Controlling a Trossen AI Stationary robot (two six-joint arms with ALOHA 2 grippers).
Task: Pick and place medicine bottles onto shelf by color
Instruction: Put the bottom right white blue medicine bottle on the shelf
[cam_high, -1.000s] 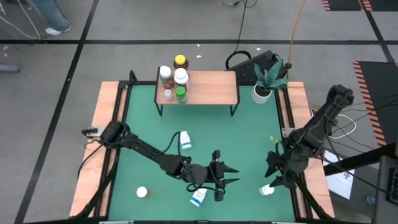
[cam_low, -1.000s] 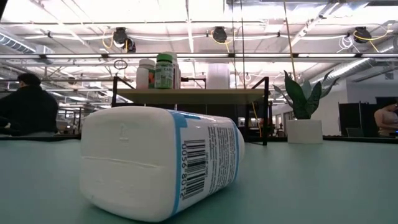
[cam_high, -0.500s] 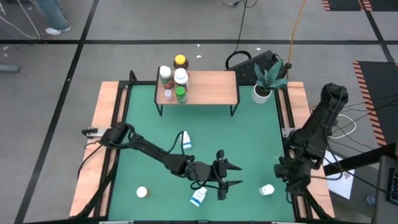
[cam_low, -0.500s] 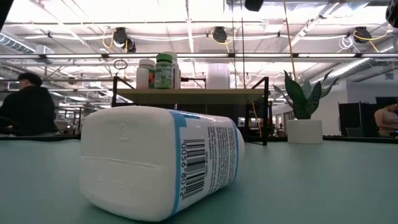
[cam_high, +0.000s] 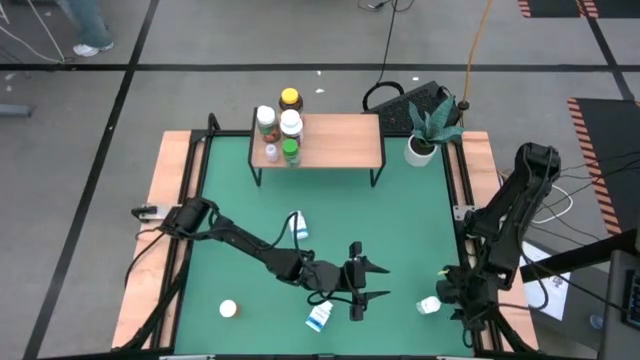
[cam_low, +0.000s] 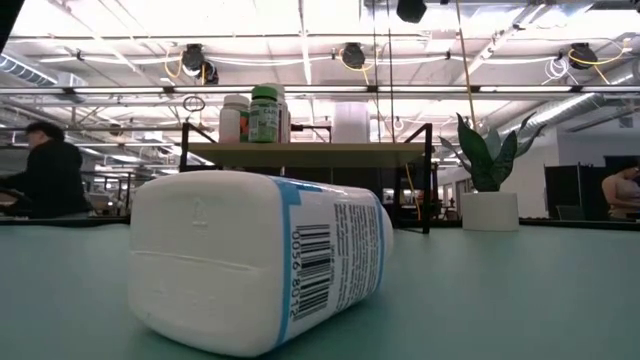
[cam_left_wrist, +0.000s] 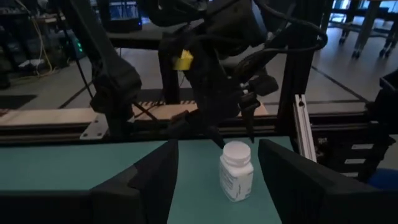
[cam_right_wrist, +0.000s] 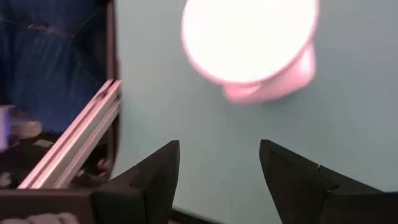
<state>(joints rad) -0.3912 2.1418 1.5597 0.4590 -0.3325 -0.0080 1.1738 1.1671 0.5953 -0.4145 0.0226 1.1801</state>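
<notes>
The right end effector (cam_high: 447, 297) hung open and empty just beside an upright white bottle (cam_high: 429, 305), whose label was washed out. The left end effector (cam_high: 367, 279), open and empty, hovered well apart from that bottle. Arms left the counter (cam_high: 400, 230) between them visible.

The white bottle (cam_low: 260, 262) lying on its side nearest the low camera bears a barcode with sideways digits too unclear to read with certainty; nothing else is legible.
</notes>
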